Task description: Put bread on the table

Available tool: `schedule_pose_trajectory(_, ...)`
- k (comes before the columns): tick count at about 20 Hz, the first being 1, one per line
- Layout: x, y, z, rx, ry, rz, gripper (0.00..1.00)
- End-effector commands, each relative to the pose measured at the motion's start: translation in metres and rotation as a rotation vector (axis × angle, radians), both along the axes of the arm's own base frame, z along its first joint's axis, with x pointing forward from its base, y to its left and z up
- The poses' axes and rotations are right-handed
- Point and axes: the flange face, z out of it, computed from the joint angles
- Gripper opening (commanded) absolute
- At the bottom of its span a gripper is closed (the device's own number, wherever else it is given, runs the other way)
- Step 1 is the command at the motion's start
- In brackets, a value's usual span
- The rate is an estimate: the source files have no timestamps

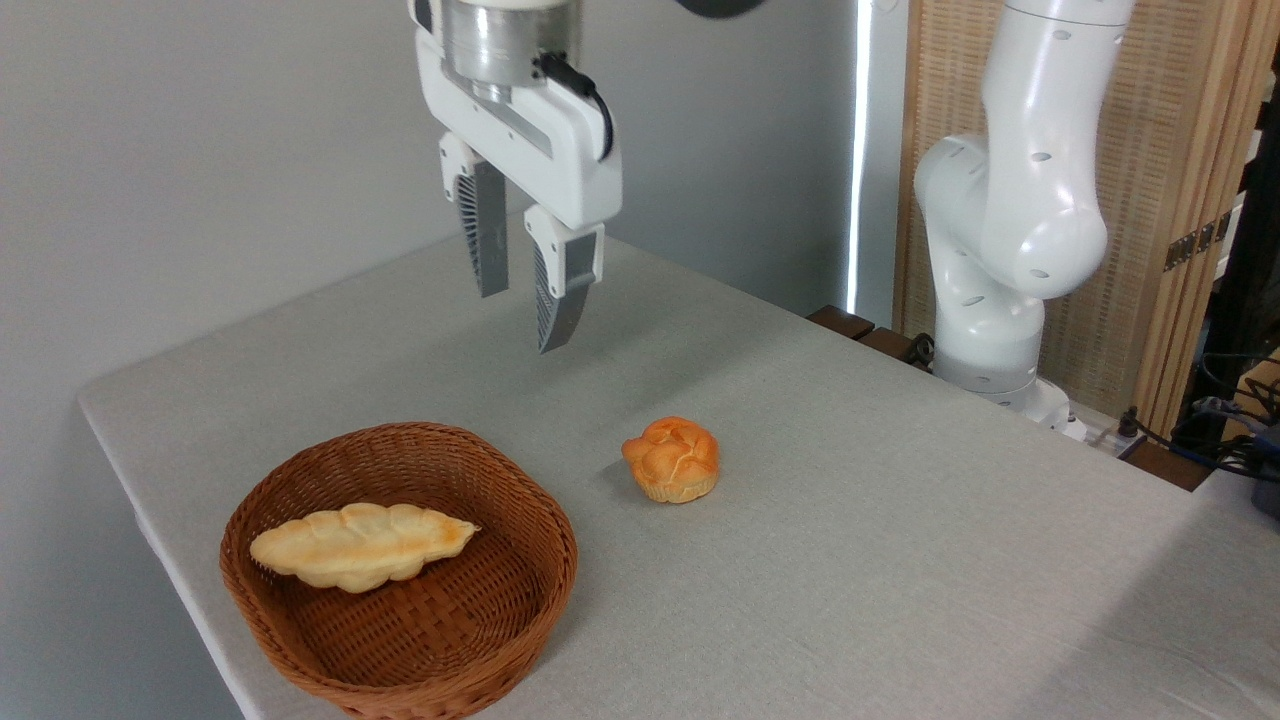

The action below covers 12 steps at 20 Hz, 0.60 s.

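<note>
Camera view:
Bun [671,459]: round, orange-golden, knotted lobed top; upright on bare worktop [900,560], just right of basket.
Worktop: light grey, cloth-like, rounded corners.
Hand [522,312]: white, ribbed grey fingers parted, holding nothing; high above worktop, behind basket.
Basket [400,660]: brown wicker, holding pale braided loaf [360,545].

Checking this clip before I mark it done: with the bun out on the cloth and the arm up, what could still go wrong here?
Little looks at risk. The bread sits knot-up on the table, apart from the basket.

1. It is round, so a knock to the table might roll it.

2. The gripper hangs open above and behind the basket; a low return path might clip the rim or the loaf inside.
</note>
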Motion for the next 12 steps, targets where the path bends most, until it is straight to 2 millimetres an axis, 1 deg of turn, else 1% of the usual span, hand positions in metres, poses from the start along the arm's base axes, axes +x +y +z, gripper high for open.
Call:
schedule_pose_trajectory(1, 0.014, 0.032, 0.019, 0.027, 0.003, 0.059, 1.00)
schedule_pose_trajectory(3, 0.023, 0.041, 0.024, 0.041, 0.027, 0.076, 1.00)
schedule_pose_trajectory(4, 0.029, 0.037, 0.028, 0.052, 0.040, 0.074, 1.00)
schedule_pose_trajectory(6, 0.038, 0.036, 0.033, 0.064, 0.055, 0.078, 1.00)
schedule_pose_trajectory(10, 0.041, 0.022, 0.031, 0.081, 0.052, 0.047, 1.00)
schedule_pose_trajectory(12, 0.043, 0.020, 0.029, 0.111, 0.043, 0.041, 1.00)
